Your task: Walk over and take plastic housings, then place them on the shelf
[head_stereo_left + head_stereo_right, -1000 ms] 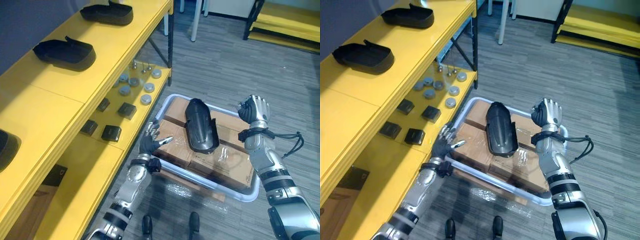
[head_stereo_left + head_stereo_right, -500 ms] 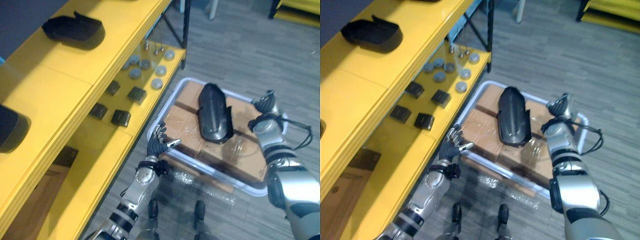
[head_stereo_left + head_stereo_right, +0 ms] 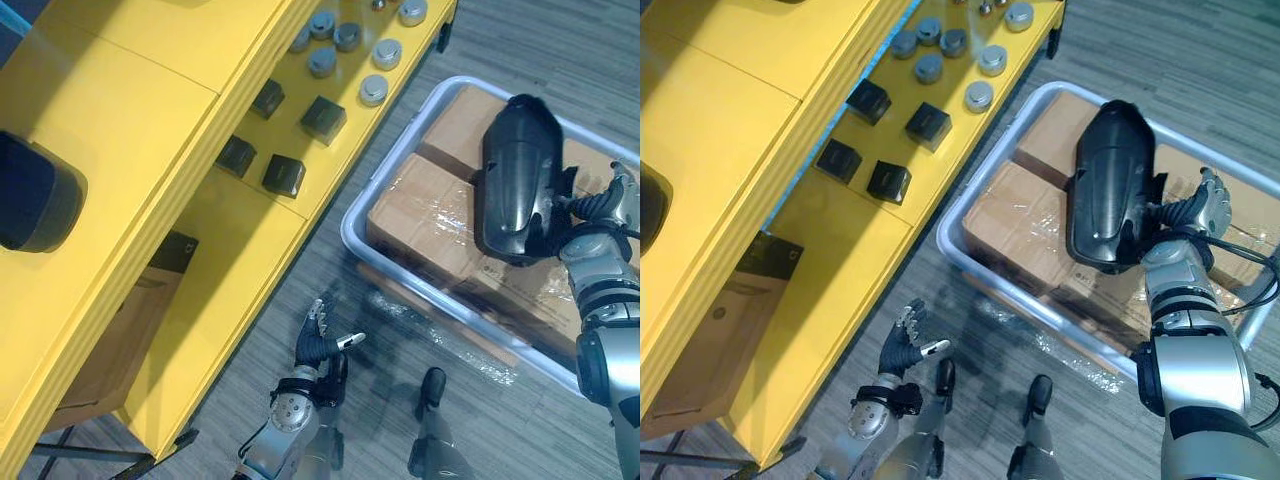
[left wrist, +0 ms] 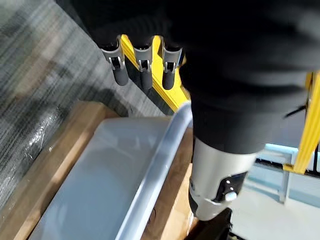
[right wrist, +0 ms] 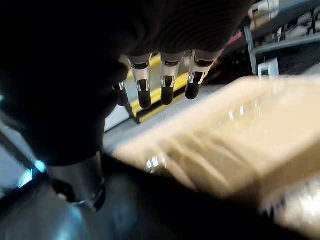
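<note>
1. Two black housings show. One (image 3: 515, 170) lies lengthwise on the cardboard boxes (image 3: 420, 205) in the grey tray (image 3: 350, 232). The other (image 3: 35, 195) sits on the top of the yellow shelf (image 3: 150, 90), at the far left and partly cut off by the picture's edge.
2. There is one tray, standing on the floor (image 3: 330, 270) just beside the shelf. It holds several film-wrapped boxes; their number cannot be told under the housing.
3. The right hand (image 3: 1198, 205) is over the boxes, just beside the right edge of the housing in the tray. Its fingers are loosely extended and grip nothing. Whether a fingertip touches the housing cannot be told.
4. The left hand (image 3: 318, 345) hangs low above the floor, well apart from the housing, between the shelf and the tray's near corner. Its fingers are spread and it is empty.
5. The shelf's lower level carries four small black blocks (image 3: 322, 118) in two loose pairs.
6. Seven grey discs (image 3: 978, 96) lie beyond the blocks on that same level.
</note>
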Available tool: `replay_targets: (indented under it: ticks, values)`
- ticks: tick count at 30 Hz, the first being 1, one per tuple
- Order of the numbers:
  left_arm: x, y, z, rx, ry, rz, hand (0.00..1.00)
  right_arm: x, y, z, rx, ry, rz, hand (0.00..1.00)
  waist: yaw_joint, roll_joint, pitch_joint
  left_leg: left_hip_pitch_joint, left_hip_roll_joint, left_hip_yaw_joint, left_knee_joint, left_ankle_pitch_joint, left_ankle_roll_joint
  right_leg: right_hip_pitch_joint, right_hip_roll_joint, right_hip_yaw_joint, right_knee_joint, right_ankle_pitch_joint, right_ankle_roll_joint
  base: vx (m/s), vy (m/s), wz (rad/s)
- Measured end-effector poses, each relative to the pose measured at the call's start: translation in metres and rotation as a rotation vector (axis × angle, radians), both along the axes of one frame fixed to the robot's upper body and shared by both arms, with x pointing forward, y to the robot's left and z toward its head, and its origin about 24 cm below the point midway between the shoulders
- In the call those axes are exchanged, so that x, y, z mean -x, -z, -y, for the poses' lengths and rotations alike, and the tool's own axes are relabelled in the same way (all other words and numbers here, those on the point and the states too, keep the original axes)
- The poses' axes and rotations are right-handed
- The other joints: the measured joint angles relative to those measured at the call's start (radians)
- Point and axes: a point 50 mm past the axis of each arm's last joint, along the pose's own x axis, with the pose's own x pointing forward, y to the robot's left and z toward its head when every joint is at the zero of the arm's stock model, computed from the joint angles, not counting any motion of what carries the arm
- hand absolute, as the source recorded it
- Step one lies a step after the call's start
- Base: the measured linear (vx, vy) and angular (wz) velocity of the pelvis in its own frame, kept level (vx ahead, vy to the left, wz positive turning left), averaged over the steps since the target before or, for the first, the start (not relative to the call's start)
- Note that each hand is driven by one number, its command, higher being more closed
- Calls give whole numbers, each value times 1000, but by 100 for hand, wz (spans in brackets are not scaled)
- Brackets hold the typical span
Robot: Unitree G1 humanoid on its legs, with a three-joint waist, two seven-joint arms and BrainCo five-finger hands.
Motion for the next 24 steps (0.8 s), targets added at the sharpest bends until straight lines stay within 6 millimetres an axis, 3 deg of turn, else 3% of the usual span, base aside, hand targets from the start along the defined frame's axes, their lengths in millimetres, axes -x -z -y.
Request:
replay_targets:
  ticks: [1,2,10,15,19,21,24]
  values:
    - [0,0,1,6,-1,-1,0,1,6,2,-10,0,-23,0,9,1,2,-4,0,-2,0,0,0,-3,0,-1,0,0,0,18,37,8]
    - [0,0,1,9,-1,-1,0,1,7,2,-16,-3,-29,100,15,1,2,-5,0,-1,0,0,0,-5,0,-1,0,0,0,25,45,3]
    - [-3,-4,-5,41,-40,12,0,10,1,19,2,15,-50,100,21,1,3,-13,-4,-5,2,1,1,-14,-5,-3,9,-3,3,26,37,1]
    - [-4,-6,-3,64,-43,11,0,13,7,23,-106,31,-20,100,26,2,3,7,-5,-3,6,2,2,7,-5,-1,11,-6,2,42,30,0]
    - [-5,-16,-2,84,-41,49,0,10,17,19,-149,36,-41,100,21,1,3,36,-2,4,8,0,0,27,-5,4,27,-17,2,43,21,-1]
    - [-5,-17,-3,81,-41,54,0,6,25,11,-152,17,-61,100,15,-3,6,59,1,18,9,-4,-1,41,-3,24,28,-18,2,39,15,-22]
    - [-8,-24,-10,70,-49,89,0,-5,21,-11,-72,-65,-42,100,12,-18,15,94,11,77,20,-22,-3,48,6,79,27,-14,-2,36,-1,-52]
